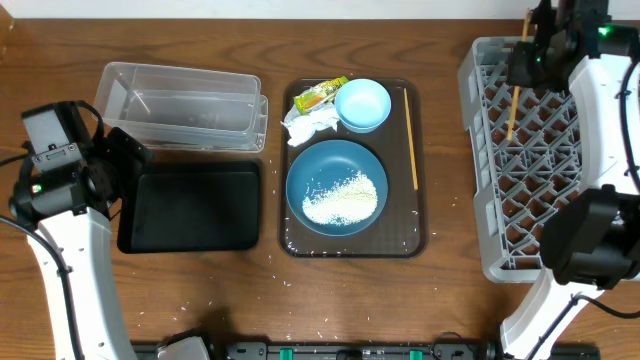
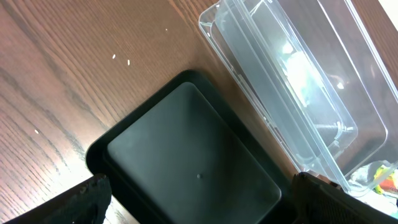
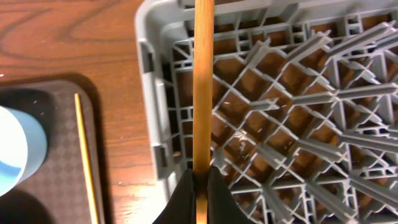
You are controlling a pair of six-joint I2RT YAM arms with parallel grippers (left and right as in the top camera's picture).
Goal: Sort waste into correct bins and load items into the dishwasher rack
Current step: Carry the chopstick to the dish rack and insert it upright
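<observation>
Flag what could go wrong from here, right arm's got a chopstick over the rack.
1. The right pincer holds the chopstick above the rack; released, it may slip through the open lattice.
2. The second chopstick lies flat beside the brown tray's rim; awkward pinch.
3. Loose rice on the plate could spill if tilted.

Surface point(image 1: 200, 300): brown wood grain with a faint sheen. Tub point(image 1: 180, 100): clear, glossy plastic that catches highlights. Black tray point(image 2: 186, 155): smooth and matt. Serving tray point(image 3: 62, 186): brown, with a fine chequered texture. Plate point(image 1: 335, 160): dark blue and glossy. Bowl point(image 1: 363, 103): light blue and smooth. Rice point(image 1: 342, 198): white, matt grains. Napkin point(image 1: 310, 125): crumpled white paper. Wrapper point(image 1: 320, 95): shiny printed film. Chopstick point(image 3: 203, 81) and second chopstick point(image 3: 87, 162): pale, smooth wood. Rack point(image 3: 155, 93): matt grey moulded plastic. Right hand point(image 3: 200, 175): matt black fingers.
</observation>
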